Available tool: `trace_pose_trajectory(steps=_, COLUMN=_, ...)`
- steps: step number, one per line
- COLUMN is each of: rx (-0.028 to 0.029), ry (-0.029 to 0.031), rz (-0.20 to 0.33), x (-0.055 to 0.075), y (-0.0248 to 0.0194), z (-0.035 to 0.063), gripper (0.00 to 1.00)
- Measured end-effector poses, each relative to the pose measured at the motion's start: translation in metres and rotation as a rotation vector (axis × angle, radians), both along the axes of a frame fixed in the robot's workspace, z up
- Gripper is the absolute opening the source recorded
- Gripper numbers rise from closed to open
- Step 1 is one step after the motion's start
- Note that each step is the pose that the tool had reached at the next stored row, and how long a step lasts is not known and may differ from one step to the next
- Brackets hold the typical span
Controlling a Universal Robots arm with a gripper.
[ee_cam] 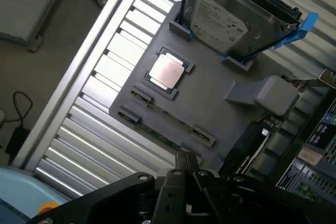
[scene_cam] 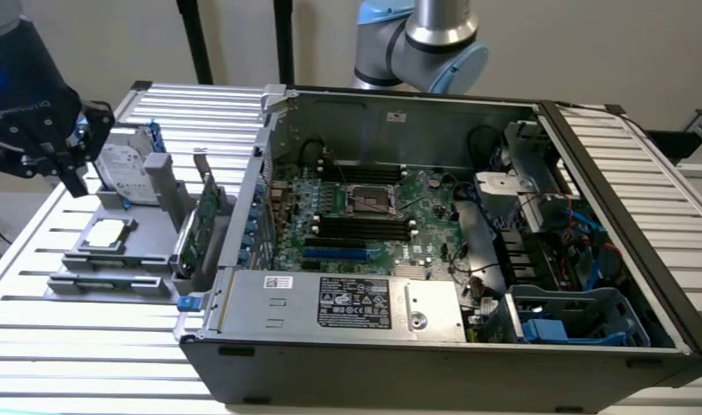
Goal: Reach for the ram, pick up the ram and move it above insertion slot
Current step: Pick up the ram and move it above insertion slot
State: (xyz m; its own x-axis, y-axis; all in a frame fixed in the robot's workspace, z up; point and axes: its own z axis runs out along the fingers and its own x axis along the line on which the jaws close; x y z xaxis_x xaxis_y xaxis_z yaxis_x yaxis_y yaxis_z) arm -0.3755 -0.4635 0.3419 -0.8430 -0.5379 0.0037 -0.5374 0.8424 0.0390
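At ten o'clock in the exterior view, the closed, empty gripper (scene_cam: 72, 177) hangs mid-reach; grasping the ram (ee_cam: 164, 138) likely calls for opening and descending.

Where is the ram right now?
The ram is on the grey tray at the exterior view's left, outside the computer case. It lies along the tray's outer edge, next to the CPU, on the side away from the hard drive.

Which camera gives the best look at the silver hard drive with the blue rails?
The wrist view: the hard drive shows its broad face, blue rails plainly visible. The exterior view shows the drive obliquely, standing in the gray fixture.
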Motion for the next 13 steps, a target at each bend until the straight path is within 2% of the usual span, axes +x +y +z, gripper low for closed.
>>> trace_pose_trajectory(steps=13, rx=-0.0004, ry=0.0076, rz=0.227, x=0.0, y=0.0, z=0.0, gripper=0.11)
